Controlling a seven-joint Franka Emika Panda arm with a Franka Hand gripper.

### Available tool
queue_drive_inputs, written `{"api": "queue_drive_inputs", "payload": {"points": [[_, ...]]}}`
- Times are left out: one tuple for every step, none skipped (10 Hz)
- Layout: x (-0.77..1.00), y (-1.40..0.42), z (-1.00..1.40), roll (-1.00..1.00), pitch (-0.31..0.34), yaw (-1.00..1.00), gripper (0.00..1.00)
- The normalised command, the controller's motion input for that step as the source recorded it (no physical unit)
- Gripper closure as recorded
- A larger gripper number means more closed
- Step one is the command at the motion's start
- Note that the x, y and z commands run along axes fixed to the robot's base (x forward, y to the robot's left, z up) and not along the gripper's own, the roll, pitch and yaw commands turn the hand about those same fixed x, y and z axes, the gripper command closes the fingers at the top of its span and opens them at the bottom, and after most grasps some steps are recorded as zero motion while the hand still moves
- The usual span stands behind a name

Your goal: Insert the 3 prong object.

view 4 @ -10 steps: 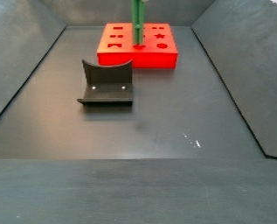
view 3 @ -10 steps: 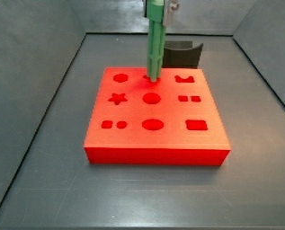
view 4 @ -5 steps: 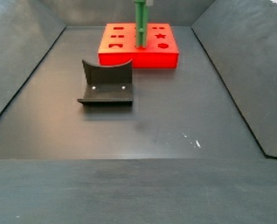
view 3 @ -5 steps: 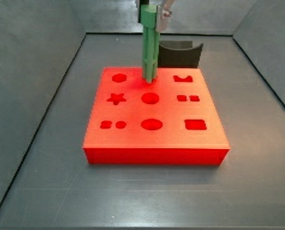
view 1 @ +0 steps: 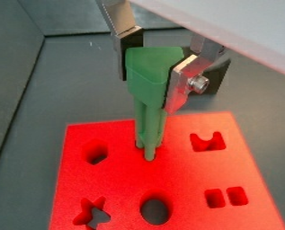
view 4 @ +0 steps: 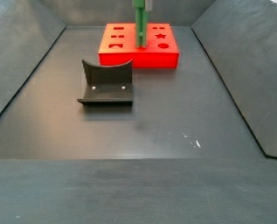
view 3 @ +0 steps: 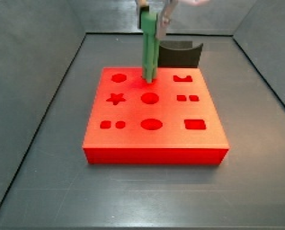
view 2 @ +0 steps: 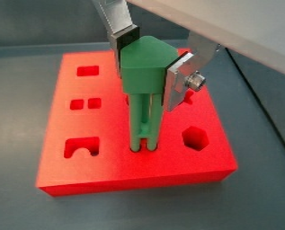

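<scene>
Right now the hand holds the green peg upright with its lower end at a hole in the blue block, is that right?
Not quite: the block is red, not blue, as both wrist views show. The rest stands: the hand holds the green peg upright, its lower end at a hole in the block.

Gripper [view 3: 149,11] fingers at top edge, upright green 3 prong object [view 3: 147,49] over red block [view 3: 155,117].

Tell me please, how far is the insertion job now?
Done: the gripper holds the 3 prong object upright above the red block. In hand: its lower end meets a hole in the block's top, as both wrist views show. Left: seating it fully and letting go; depth cannot be judged.
</scene>
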Motion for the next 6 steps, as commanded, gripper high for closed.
{"api": "queue_drive_inputs", "payload": {"points": [[0.0,0.0,-1.0,0.0,0.0,-0.14,1.0],[0.0,0.0,-0.95,0.0,0.023,-0.15,1.0],[0.0,0.0,-0.72,0.04,0.054,-0.2,1.0],[0.0,0.0,-0.59,0.06,0.066,-0.23,1.0],[0.0,0.0,-0.29,0.0,0.026,-0.15,1.0],[0.0,0.0,0.0,0.0,0.0,0.0,1.0]]}}
